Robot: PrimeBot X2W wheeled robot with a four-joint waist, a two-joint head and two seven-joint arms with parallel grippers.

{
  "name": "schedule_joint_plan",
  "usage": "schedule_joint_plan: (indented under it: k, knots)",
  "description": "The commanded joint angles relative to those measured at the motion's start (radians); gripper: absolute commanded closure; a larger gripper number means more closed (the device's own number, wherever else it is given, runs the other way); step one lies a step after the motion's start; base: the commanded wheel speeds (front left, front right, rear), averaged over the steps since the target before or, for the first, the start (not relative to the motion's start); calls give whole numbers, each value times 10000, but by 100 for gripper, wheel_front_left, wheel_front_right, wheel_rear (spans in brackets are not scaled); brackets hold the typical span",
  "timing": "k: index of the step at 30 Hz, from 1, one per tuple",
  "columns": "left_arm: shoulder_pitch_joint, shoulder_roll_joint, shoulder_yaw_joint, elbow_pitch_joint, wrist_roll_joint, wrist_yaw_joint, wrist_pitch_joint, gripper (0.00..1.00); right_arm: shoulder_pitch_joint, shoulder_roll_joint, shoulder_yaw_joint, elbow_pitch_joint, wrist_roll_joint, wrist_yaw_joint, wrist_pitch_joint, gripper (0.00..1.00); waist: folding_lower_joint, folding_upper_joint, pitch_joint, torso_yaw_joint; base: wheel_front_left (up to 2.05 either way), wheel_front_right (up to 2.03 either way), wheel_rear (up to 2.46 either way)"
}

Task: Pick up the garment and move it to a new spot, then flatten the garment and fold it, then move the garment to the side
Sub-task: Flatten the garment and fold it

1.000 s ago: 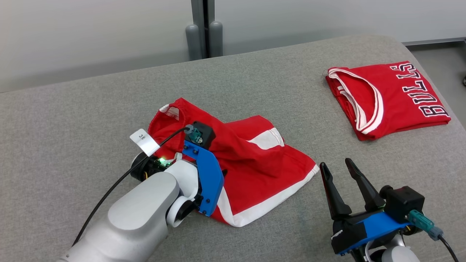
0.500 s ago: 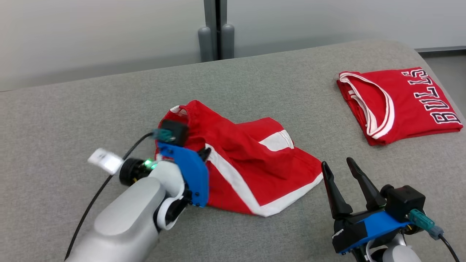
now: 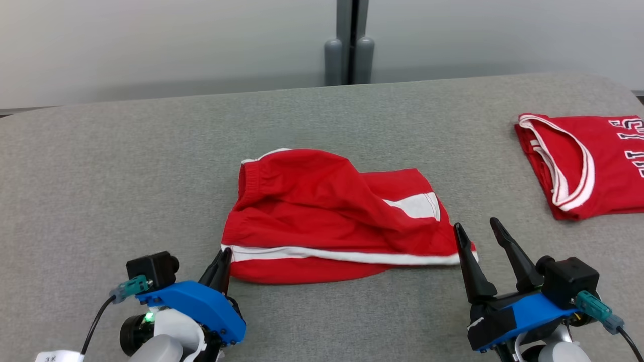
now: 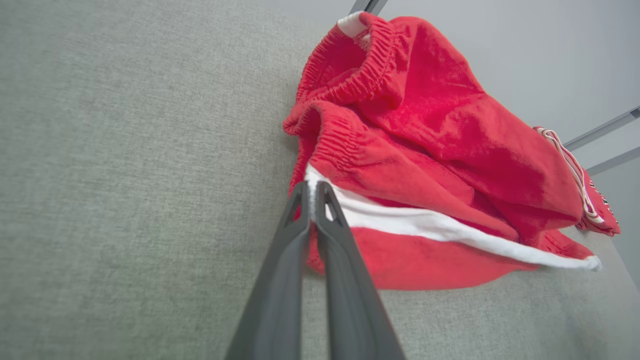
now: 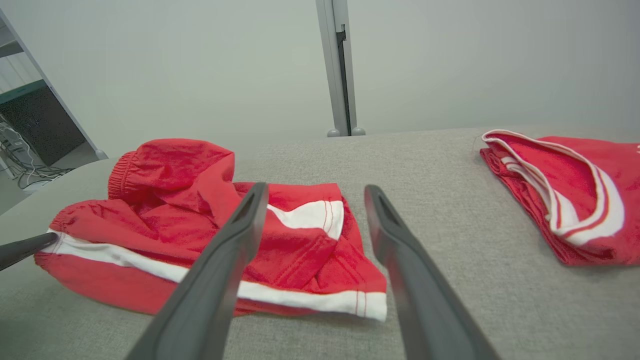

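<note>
Left hand: my left gripper [image 4: 312,192] is pressed together on the white stripe [image 4: 425,225], pinching cloth at the waistband corner of the red shorts [image 3: 322,201].
Right hand: my right gripper [image 3: 476,226] is spread and empty, tips just beside the shorts' hem corner.
Garment: the shorts lie between my two hands on the grey padded table [image 3: 126,176], bunched, one layer humped over another.
Aside: a folded red jersey [image 3: 604,166] lies well beyond my right hand.
Progress: early, I judge. One corner is gripped. The lift, move, flattening, fold and setting aside are all left.
</note>
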Motion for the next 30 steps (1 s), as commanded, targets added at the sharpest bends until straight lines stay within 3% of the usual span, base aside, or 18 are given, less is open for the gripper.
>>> schedule_joint_plan:
  k: [1,3,4,5,6,13,18,24,30]
  knots:
    - [242,86,101,-189,7,183,-163,100,-3,-1,-17,-68,-33,2,51,0,0,0,-22,235,0,0,0]
    - [402,78,73,-285,0,294,-188,100,-31,-2,-11,-70,-35,2,75,0,0,0,-74,332,0,0,0]
    - [453,65,86,-336,-10,336,-229,49,-31,-1,4,-76,-37,2,97,0,0,0,-101,368,0,0,0]
    - [469,64,92,-398,38,333,-308,6,-15,-2,-22,-80,-38,2,108,0,0,0,-136,411,0,0,0]
    - [516,64,97,-448,72,302,-397,0,13,-1,-24,-86,-37,2,121,0,0,0,-164,441,0,0,0]
    - [983,327,488,-879,513,-240,-1838,0,168,-1,-172,-159,-82,2,175,0,0,0,-373,530,0,0,0]
    - [1283,401,1515,-1163,1449,-732,-2228,0,309,-1,-376,-228,-120,2,211,0,0,0,-550,599,0,0,0]
    - [2036,-394,3624,-1886,3561,-1465,-2232,0,431,-1,-517,-337,-150,2,304,0,0,0,-697,651,0,0,0]
    - [2687,-1224,4998,-1851,5285,-2250,-2234,0,532,-1,-488,-352,-171,2,377,0,0,0,-856,621,0,0,0]
